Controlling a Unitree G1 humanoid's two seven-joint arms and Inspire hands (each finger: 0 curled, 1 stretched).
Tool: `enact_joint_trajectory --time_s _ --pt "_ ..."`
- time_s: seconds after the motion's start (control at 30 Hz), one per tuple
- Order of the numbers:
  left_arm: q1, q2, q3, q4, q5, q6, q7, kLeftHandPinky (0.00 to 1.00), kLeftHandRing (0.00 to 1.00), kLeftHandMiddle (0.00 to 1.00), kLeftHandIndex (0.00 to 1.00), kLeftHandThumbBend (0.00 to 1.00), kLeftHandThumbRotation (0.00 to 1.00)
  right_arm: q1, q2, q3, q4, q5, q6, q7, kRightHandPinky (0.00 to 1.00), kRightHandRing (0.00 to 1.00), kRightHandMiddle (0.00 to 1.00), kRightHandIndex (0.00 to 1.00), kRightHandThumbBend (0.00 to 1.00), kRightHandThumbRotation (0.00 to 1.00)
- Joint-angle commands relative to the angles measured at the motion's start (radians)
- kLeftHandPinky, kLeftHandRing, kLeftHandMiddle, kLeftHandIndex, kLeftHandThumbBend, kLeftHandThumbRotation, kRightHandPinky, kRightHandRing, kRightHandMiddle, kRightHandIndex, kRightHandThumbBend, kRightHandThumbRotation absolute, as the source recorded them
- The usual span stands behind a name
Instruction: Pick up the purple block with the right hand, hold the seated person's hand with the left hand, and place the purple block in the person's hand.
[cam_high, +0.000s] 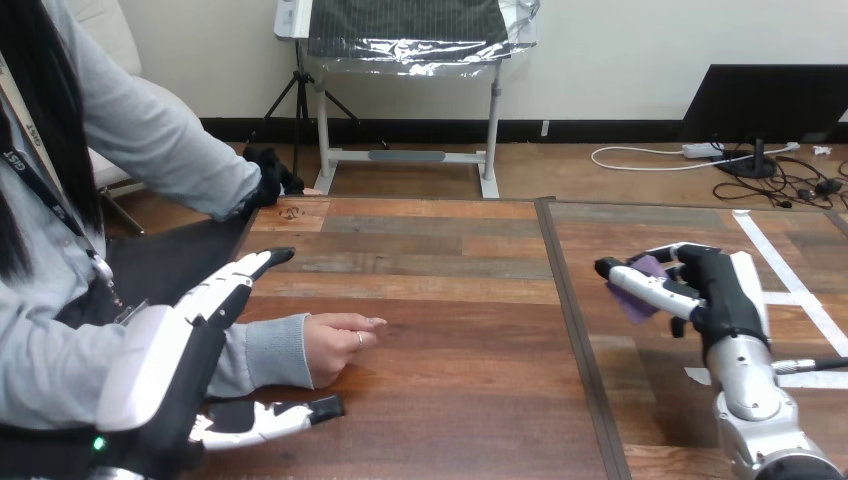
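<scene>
Soft, even indoor light, moderately bright.
The wooden table (450, 330) carries a faint pale sheen across the frame's centre; the person's hand (335, 345), lower left of centre, throws a short, diffuse shadow onto the boards just beneath it.

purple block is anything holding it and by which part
The right hand holds the purple block, a finger curled across its middle. The left hand is open, holding nothing.
</scene>
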Motion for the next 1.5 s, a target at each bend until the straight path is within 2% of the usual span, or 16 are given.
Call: enact_joint_trajectory --time_s 0.0,0.47,0.57,0.77,1.1,1.47 --pt "-0.103 0.058 -0.033 -0.041 0.005 0.042 -0.017 0.82 0.86 0.87 0.86 1.00 0.40 -0.124 0.004 -0.022 -0.034 0.020 -0.005 0.008 0.03 0.07 0.13 0.17 0.28 0.15" --pt "-0.164 0.139 -0.077 -0.031 0.035 0.136 -0.041 0.74 0.80 0.81 0.80 1.00 0.30 -0.149 0.023 -0.047 -0.031 0.054 0.016 0.041 0.02 0.06 0.11 0.15 0.27 0.17" --pt "-0.184 0.157 -0.090 -0.015 0.048 0.143 -0.036 0.73 0.78 0.79 0.79 1.00 0.28 -0.151 0.023 -0.042 -0.030 0.051 0.014 0.039 0.02 0.06 0.11 0.15 0.27 0.17" --pt "-0.227 0.182 -0.119 0.032 0.061 0.159 -0.025 0.70 0.75 0.76 0.76 1.00 0.23 -0.157 0.027 -0.031 -0.035 0.043 0.009 0.031 0.02 0.06 0.11 0.15 0.27 0.17" --pt "-0.303 0.216 -0.182 0.123 0.095 0.188 0.000 0.64 0.68 0.70 0.71 1.00 0.14 -0.166 0.036 -0.034 -0.037 0.047 0.008 0.033 0.02 0.07 0.12 0.16 0.28 0.18" --pt "-0.405 0.236 -0.258 0.260 0.121 0.200 0.016 0.59 0.62 0.65 0.68 1.00 0.13 -0.166 0.042 -0.044 -0.035 0.059 0.011 0.057 0.03 0.08 0.13 0.17 0.27 0.14"
